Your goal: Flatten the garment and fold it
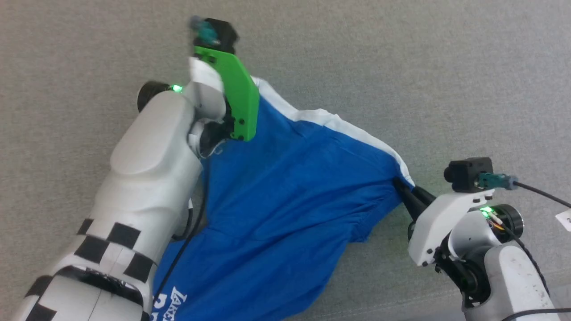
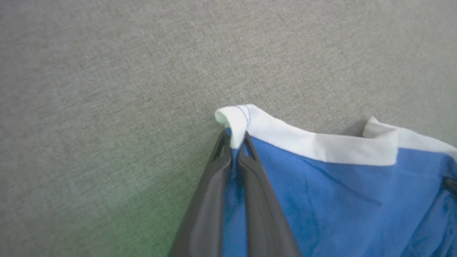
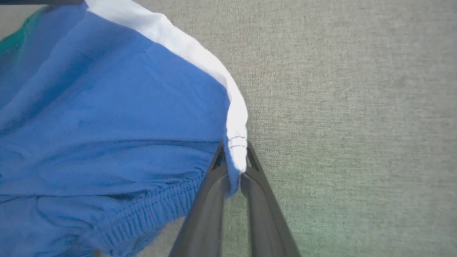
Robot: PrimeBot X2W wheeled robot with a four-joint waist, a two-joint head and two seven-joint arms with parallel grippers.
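Observation:
The garment point(image 1: 290, 191) is bright blue with white edge trim point(image 1: 339, 122) and is held stretched between my two grippers over a grey fabric surface. In the left wrist view my left gripper point(image 2: 234, 142) is shut on a white trim corner point(image 2: 235, 119). In the right wrist view my right gripper point(image 3: 235, 162) is shut on the other white trim corner point(image 3: 237, 142), beside the gathered elastic waistband point(image 3: 153, 210). From the head camera, the right gripper point(image 1: 407, 192) pinches the garment's right tip. The left fingers are hidden behind the green wrist mount point(image 1: 236, 96). White lettering point(image 1: 171, 303) shows at the lower left.
The grey fabric surface point(image 1: 401, 67) spreads all around the garment. A small white tag point(image 1: 564, 219) lies at the right edge, and a black cable point(image 1: 539, 191) runs from the right wrist camera. A seam point(image 1: 392, 303) crosses the surface near the bottom.

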